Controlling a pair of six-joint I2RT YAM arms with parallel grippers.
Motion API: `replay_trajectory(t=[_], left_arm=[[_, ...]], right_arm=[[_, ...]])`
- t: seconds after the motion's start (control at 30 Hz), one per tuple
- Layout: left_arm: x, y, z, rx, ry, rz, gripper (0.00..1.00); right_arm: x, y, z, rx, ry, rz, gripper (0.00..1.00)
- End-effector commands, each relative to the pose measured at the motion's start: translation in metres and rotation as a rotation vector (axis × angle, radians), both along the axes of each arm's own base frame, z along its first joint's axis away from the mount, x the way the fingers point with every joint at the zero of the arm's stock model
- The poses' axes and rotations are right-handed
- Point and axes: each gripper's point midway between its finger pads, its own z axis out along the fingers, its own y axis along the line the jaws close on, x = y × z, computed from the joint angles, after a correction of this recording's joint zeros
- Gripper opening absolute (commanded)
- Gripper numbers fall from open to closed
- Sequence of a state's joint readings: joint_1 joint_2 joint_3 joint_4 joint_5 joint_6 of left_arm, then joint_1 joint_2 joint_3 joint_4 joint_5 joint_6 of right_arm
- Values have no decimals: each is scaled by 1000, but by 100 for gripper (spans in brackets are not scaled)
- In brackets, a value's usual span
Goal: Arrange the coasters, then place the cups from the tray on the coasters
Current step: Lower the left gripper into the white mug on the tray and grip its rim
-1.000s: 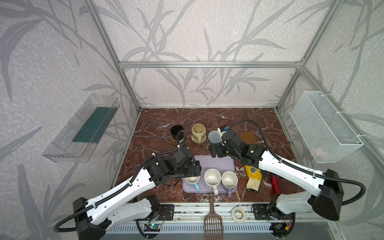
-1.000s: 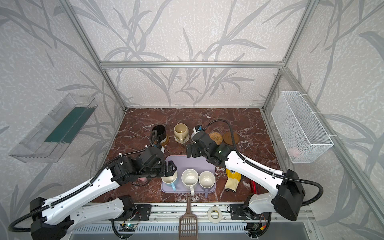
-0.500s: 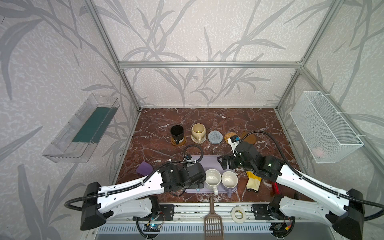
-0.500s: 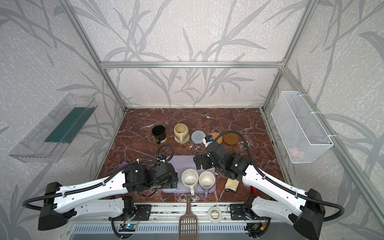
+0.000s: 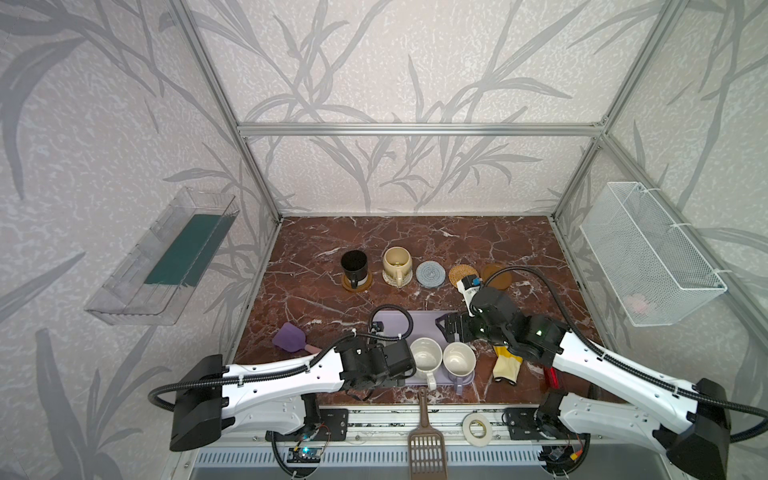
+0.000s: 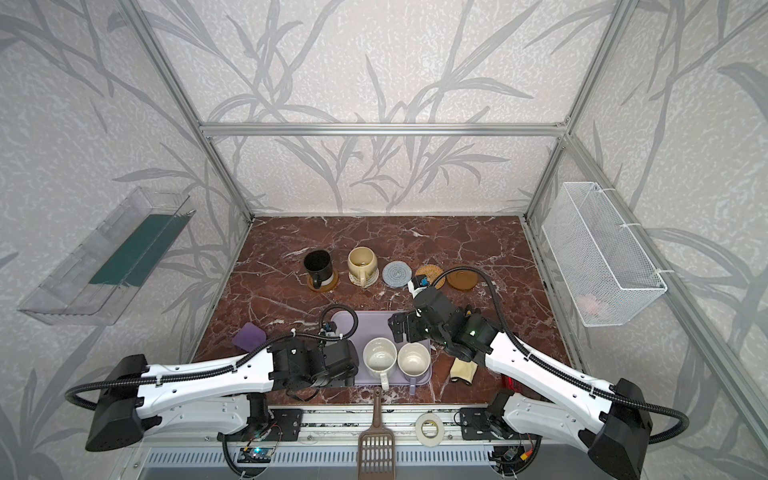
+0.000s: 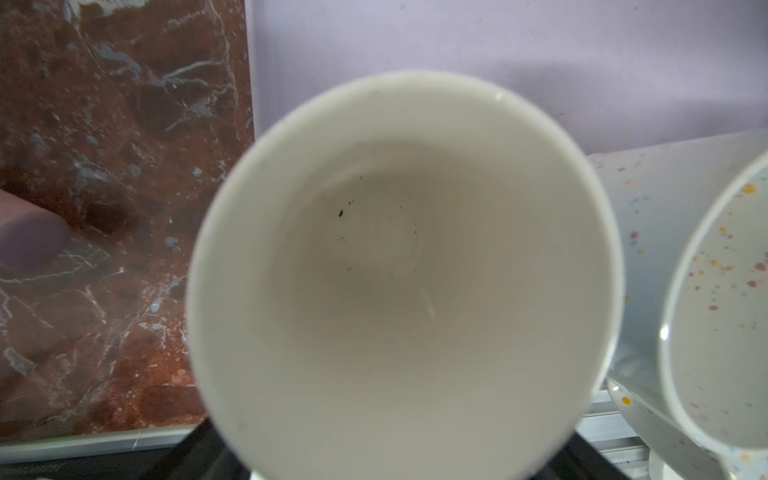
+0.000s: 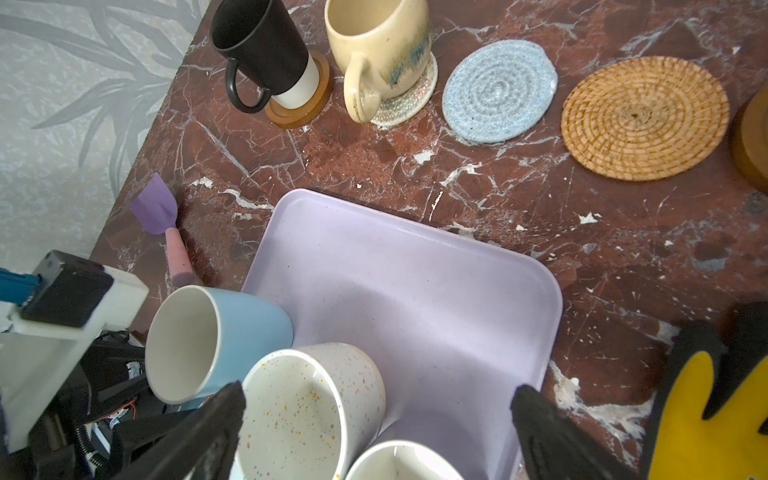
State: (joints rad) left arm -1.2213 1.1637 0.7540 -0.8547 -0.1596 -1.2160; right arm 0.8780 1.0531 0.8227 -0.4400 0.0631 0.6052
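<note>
On the tray (image 8: 415,291), left tool (image 5: 401,368) meets the upright blue mug (image 8: 249,328), grip unclear; right tool (image 5: 451,330) gapes wide, empty. A loose hold could tip it against the speckled mug (image 8: 307,407).

Three mugs (image 8: 309,409) are sitting at the tray's (image 8: 415,291) near end; behind it, two mugs (image 8: 374,41) are standing on coasters (image 8: 307,110), bare coasters (image 8: 498,91) lying rightward.

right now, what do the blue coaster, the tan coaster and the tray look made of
Blue coaster: coiled cotton-like rope, matte, spiral stitching visible.
Tan coaster: woven rattan or straw, ringed weave.
Tray: probably plastic or melamine, smooth matte lavender.
</note>
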Motion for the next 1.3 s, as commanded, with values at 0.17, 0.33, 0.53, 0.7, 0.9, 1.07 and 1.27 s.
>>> replay_trajectory(t=[0.17, 0.33, 0.53, 0.7, 0.9, 1.07, 1.27], left_arm=[[-1, 1, -11, 2, 0, 6, 65], [0, 1, -14, 13, -4, -6, 51], [5, 8, -21, 65, -31, -12, 39], [9, 5, -23, 81, -42, -10, 31], [13, 1, -25, 79, -60, 0, 25], [20, 6, -18, 87, -109, 8, 20], [24, 12, -11, 106, -137, 15, 13]], right_arm=[[1, 5, 4, 26, 1, 8, 99], [0, 7, 4, 30, 5, 15, 99], [-7, 13, 11, 73, -13, 76, 99], [-10, 13, 10, 63, -35, 114, 99], [-12, 16, 6, 45, -28, 142, 99], [-10, 20, 3, 55, -25, 146, 100], [-11, 23, 1, 66, -11, 152, 99]])
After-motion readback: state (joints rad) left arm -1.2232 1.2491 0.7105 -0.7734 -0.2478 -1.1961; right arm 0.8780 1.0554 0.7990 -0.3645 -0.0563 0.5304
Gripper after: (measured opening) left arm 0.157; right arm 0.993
